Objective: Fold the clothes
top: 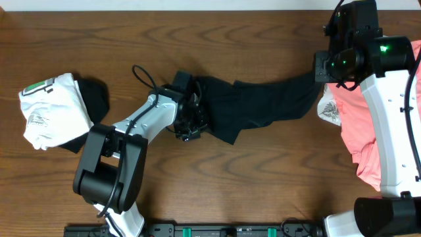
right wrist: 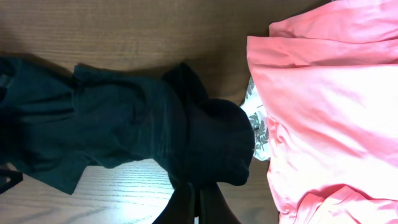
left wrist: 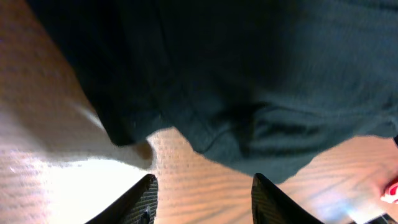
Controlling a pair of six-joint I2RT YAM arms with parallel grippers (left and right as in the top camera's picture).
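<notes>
A plain black shirt (top: 256,102) lies stretched across the table's middle. My left gripper (top: 191,125) sits at its left end, open; in the left wrist view its fingers (left wrist: 205,196) are spread over bare wood just below the shirt's hem (left wrist: 249,93). My right gripper (top: 322,72) is at the shirt's right end; in the right wrist view its fingers (right wrist: 199,199) are shut on a bunch of the black shirt (right wrist: 211,143). Salmon-pink clothes (top: 375,112) lie at the right, also in the right wrist view (right wrist: 329,106). A white garment with green print (top: 52,108) lies on another black one (top: 95,99) at the left.
A white patterned piece (top: 329,108) peeks out beside the pink pile, also in the right wrist view (right wrist: 258,121). The table's front edge with a black rail (top: 230,230) runs along the bottom. Both arm bases stand at the front.
</notes>
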